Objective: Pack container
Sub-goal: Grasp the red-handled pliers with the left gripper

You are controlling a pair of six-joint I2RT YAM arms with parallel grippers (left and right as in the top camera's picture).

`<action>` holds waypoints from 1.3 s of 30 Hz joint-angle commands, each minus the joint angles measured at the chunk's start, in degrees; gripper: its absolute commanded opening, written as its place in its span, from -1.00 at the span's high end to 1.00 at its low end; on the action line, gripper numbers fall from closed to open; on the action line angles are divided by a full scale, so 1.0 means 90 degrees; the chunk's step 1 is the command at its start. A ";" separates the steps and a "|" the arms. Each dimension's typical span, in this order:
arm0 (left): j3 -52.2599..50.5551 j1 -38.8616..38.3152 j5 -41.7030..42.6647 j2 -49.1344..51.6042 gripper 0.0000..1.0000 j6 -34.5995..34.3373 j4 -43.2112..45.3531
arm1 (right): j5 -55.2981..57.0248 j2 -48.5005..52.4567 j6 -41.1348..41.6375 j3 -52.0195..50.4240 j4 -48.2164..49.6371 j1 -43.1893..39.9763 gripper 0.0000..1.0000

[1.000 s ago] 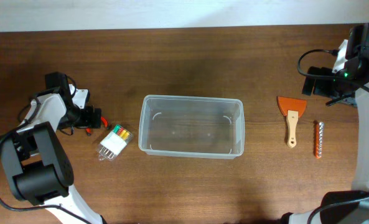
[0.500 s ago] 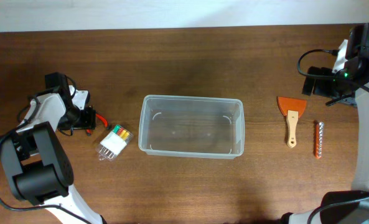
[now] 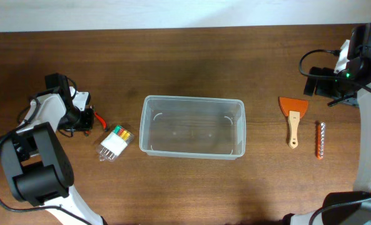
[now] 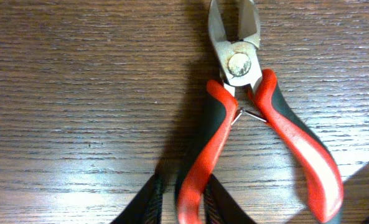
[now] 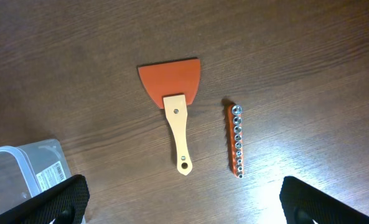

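- Container (image 3: 192, 99) sits in the middle of the brown wooden tabletop (image 3: 191, 56). It is a see-through plastic box with round corners, and its open side faces up.
- Left claw (image 4: 185, 184) is low at the left side of the tabletop, well apart from the container. Its two black fingers (image 4: 154, 198) squeeze one red handle of the pliers (image 4: 236, 65).
- The pliers lie flat on the wood. Their handles are red and black and spread apart. The metal tips point away from the claw.
- A small clear pack of tools with colored handles (image 3: 115, 143) lies between the pliers and the container. It is near the container's left wall but does not touch it.
- Right claw (image 5: 184, 186) is up above the right side of the tabletop. Its fingers are spread wide and hold nothing.
- A scraper (image 3: 293, 115) with an orange blade and a wooden handle lies to the right of the container.
- An orange strip (image 3: 321, 140) with a row of little metal sockets lies just beside the scraper, on its right. The two do not touch.
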 commanded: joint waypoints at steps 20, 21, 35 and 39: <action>0.0024 -0.0007 0.0284 0.0376 0.96 -0.0180 -0.0131 | -0.0036 -0.0168 0.0070 0.0155 -0.0022 -0.0010 -0.97; 0.0095 -0.0007 0.0284 0.0376 0.96 -0.0248 -0.0172 | -0.0036 -0.0168 0.0070 0.0155 -0.0024 -0.0010 -0.98; 0.3128 -0.0104 0.0316 0.0376 0.97 -0.0401 -0.2295 | -0.0036 -0.0168 0.0068 0.0155 -0.0024 -0.0010 -0.97; 0.4148 -0.0493 0.0362 0.0374 0.97 -0.0393 -0.3172 | -0.0036 -0.0168 0.0068 0.0155 0.0000 -0.0010 -0.97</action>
